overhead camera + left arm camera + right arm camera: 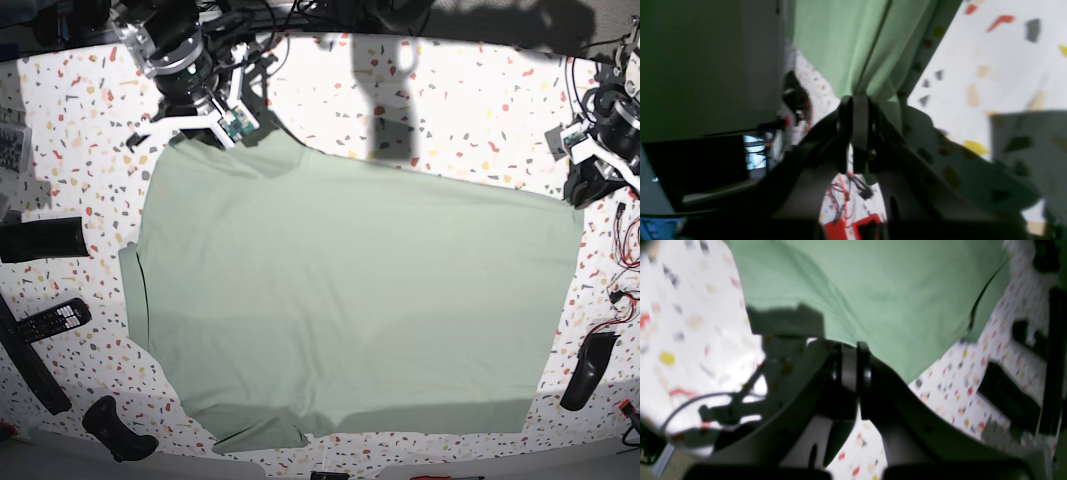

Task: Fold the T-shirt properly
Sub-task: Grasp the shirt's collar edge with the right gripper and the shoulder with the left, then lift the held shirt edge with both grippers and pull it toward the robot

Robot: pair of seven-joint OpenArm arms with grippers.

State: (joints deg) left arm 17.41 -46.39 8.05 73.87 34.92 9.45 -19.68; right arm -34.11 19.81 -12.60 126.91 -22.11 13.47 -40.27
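Note:
The pale green T-shirt [340, 300] lies spread wide and mostly flat over the speckled table [470, 100]. My right gripper [190, 133] is at its far left corner. In the right wrist view that gripper [850, 350] is shut on the edge of the T-shirt [873, 290], which stretches away from the closed jaws. My left gripper [580, 193] is at the far right corner. In the left wrist view the gripper [860, 103] is shut on a gathered fold of the T-shirt [836, 43]. The shirt's logo is not visible.
A black cylinder [40, 240] and a remote control [50, 320] lie left of the shirt, with a black handle-shaped object [115, 430] at the front left. Another black object [585, 370] and red wires [625, 290] lie at the right edge.

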